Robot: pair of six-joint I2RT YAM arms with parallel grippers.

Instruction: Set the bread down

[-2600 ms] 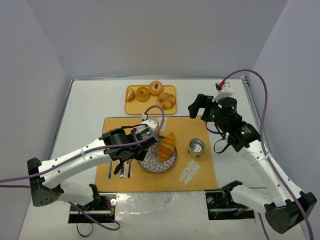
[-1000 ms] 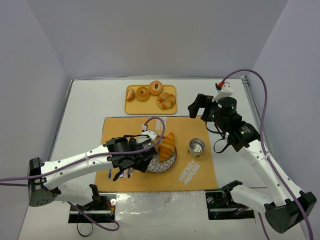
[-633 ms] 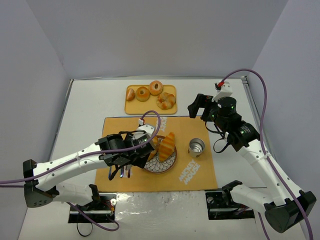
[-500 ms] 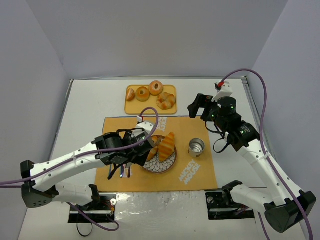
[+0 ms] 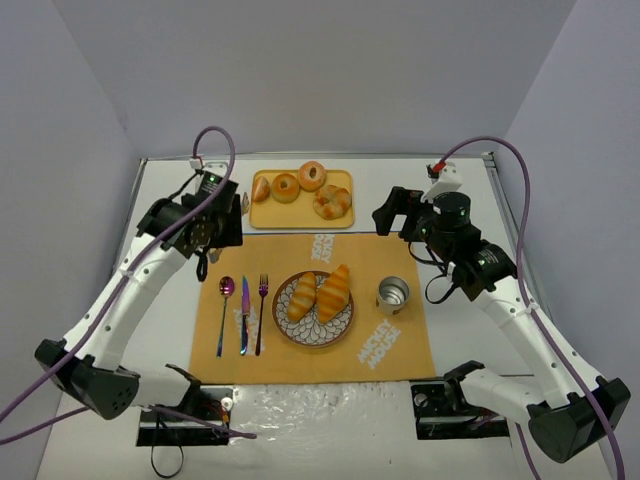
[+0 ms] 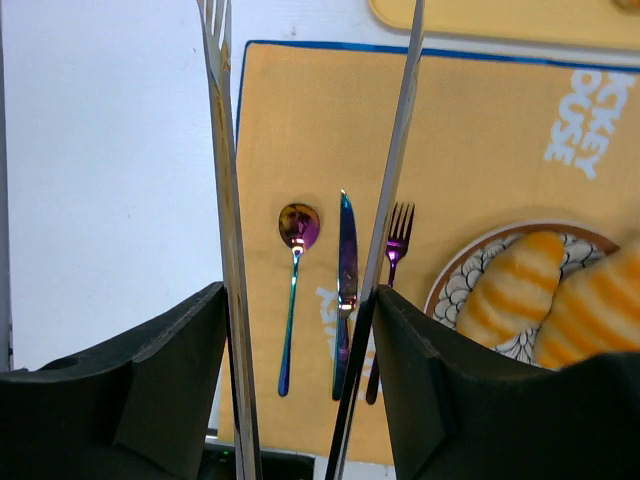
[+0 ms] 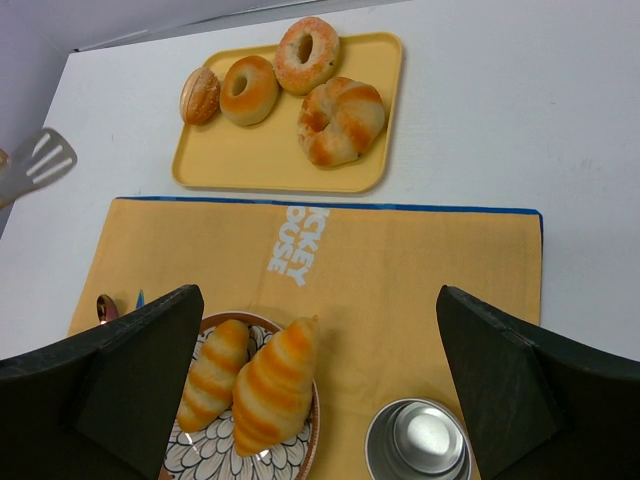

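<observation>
We saw the bread (image 5: 318,295) as 2 golden-brown, striped rolls lying side by side on a patterned plate (image 5: 283,322) in the middle of the mat (image 5: 380,250), the right one larger. White table (image 5: 370,190) lay bare along the left and right edges beyond the mat. A yellow tray (image 5: 300,225) sat by the far edge. The left pincer (image 6: 300,295) hung over the mat's far left corner, clamped on tongs (image 6: 232,250) whose arms stood apart. The right pincer (image 7: 320,295) gaped wide over the far right corner, holding nothing.

Yellow tray (image 5: 292,216), placemat (image 5: 390,258), spoon (image 5: 224,310), knife (image 5: 243,318), fork (image 5: 262,310), metal cup (image 5: 393,295), tongs (image 6: 228,220)
</observation>
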